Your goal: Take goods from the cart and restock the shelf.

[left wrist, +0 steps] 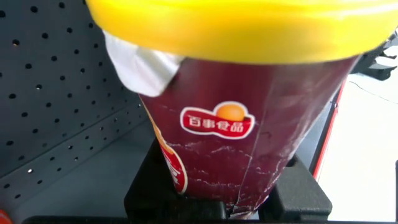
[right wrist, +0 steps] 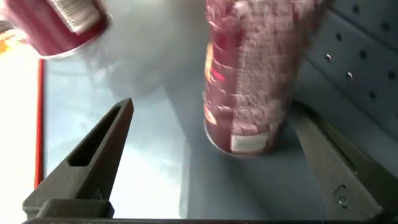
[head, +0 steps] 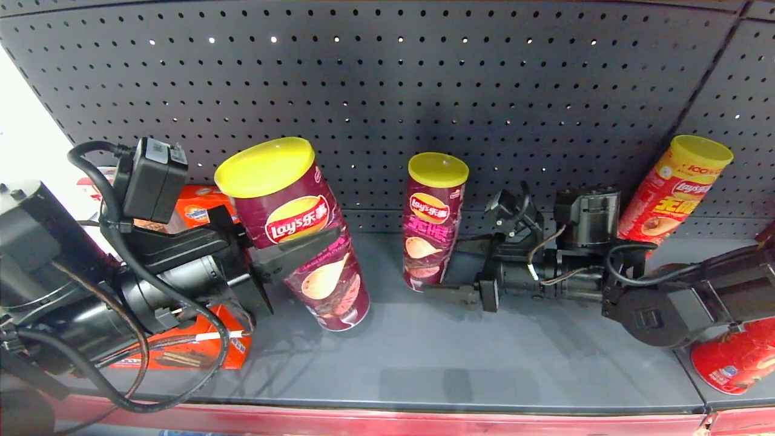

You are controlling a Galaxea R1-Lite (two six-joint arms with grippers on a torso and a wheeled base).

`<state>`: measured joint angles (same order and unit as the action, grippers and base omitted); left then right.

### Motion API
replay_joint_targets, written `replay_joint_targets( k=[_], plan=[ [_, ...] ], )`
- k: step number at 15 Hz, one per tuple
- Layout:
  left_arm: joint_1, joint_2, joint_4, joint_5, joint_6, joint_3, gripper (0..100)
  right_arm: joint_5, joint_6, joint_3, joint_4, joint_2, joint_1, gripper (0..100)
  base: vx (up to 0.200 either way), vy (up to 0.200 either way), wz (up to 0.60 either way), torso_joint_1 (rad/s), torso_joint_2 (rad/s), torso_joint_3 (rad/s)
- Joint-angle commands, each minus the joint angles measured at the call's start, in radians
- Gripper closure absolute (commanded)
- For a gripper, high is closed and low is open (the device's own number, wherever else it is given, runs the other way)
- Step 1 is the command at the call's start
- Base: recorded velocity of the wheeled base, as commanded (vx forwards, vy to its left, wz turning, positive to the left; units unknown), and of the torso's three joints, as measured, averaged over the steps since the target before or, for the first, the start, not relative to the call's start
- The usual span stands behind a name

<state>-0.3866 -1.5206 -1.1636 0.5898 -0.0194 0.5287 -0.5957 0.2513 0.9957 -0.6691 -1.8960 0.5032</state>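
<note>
A maroon chip can with a yellow lid point(head: 303, 242) tilts over the grey shelf point(head: 484, 363), left of middle. My left gripper point(head: 289, 243) is shut on its mid-body. In the left wrist view the can point(left wrist: 249, 137) stands between the black fingers point(left wrist: 298, 196), its base down near the shelf floor. A second, smaller maroon can point(head: 431, 224) stands upright by the pegboard. My right gripper point(head: 459, 269) is open at that can's right side, low on its body. In the right wrist view that can point(right wrist: 249, 81) sits just beyond the spread fingertips point(right wrist: 118, 124).
Orange boxes lie at the shelf's left, one at the back point(head: 200, 206) and one in front point(head: 181, 354). A red can point(head: 672, 188) leans at the back right, and another point(head: 735, 357) stands at the front right. The shelf's red front lip point(head: 387, 419) runs below.
</note>
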Motion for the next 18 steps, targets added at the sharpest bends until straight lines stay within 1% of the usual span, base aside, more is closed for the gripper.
replay_joint_targets(
  k=[1, 2, 3, 5, 7, 8, 10, 11, 12, 14, 16, 17, 18],
  plan=[
    [0.000, 0.002, -0.001, -0.001, -0.001, -0.001, 100, 0.005, 0.000, -0.009, -0.001, 0.018, 0.003, 0, 0.000, 0.000, 0.00, 0.000, 0.00, 0.000],
    [0.000, 0.002, -0.001, -0.001, -0.001, -0.003, 100, 0.050, -0.004, 0.001, -0.012, 0.006, -0.002, 0, 0.000, 0.000, 0.00, 0.000, 0.00, 0.000],
    [0.002, 0.002, 0.001, -0.001, -0.001, -0.003, 100, 0.068, -0.018, 0.009, -0.017, -0.003, -0.003, 0, 0.000, 0.000, 0.00, 0.000, 0.00, 0.000],
    [0.002, 0.002, 0.001, -0.001, -0.001, -0.004, 100, 0.122, -0.069, 0.050, -0.096, -0.054, 0.001, 0, 0.000, 0.000, 0.00, 0.000, 0.00, 0.000],
    [0.003, 0.000, 0.001, -0.002, -0.002, -0.004, 100, 0.131, -0.136, 0.075, -0.165, -0.086, 0.020, 0, 0.000, 0.000, 0.00, 0.000, 0.00, 0.000],
    [0.003, 0.000, 0.001, -0.002, -0.002, -0.006, 100, 0.131, -0.139, 0.080, -0.168, -0.089, 0.023, 0, 0.000, 0.000, 0.00, 0.000, 0.00, 0.000],
    [0.005, 0.000, 0.001, -0.002, -0.002, -0.010, 100, 0.131, -0.142, 0.138, -0.170, -0.124, 0.028, 0, 0.000, 0.000, 0.00, 0.000, 0.00, 0.000],
    [0.006, 0.000, 0.001, -0.002, -0.002, -0.010, 100, 0.131, -0.141, 0.139, -0.170, -0.126, 0.028, 0, 0.000, 0.000, 0.00, 0.000, 0.00, 0.000],
    [0.015, -0.003, -0.001, -0.002, -0.002, -0.009, 100, 0.132, -0.141, 0.179, -0.170, -0.153, 0.034, 0, 0.000, 0.000, 0.00, 0.000, 0.00, 0.000],
    [0.015, -0.003, -0.001, -0.002, -0.001, -0.010, 100, 0.131, -0.142, 0.201, -0.171, -0.175, 0.043, 0, 0.000, 0.000, 0.00, 0.000, 0.00, 0.000],
    [0.015, -0.003, -0.001, -0.002, -0.001, -0.010, 100, 0.123, -0.144, 0.199, -0.205, -0.189, 0.049, 0, 0.000, 0.000, 0.00, 0.000, 0.00, 0.000],
    [0.015, -0.003, -0.001, -0.002, -0.001, -0.010, 100, 0.131, -0.145, 0.199, -0.202, -0.189, 0.054, 100, 0.000, 0.000, 0.00, 0.000, 0.00, 0.000],
    [0.015, -0.003, -0.001, -0.002, -0.001, -0.010, 100, 0.131, -0.145, 0.187, -0.202, -0.183, 0.057, 100, 0.000, 0.000, 0.00, 0.000, 0.00, 0.000]
  ],
)
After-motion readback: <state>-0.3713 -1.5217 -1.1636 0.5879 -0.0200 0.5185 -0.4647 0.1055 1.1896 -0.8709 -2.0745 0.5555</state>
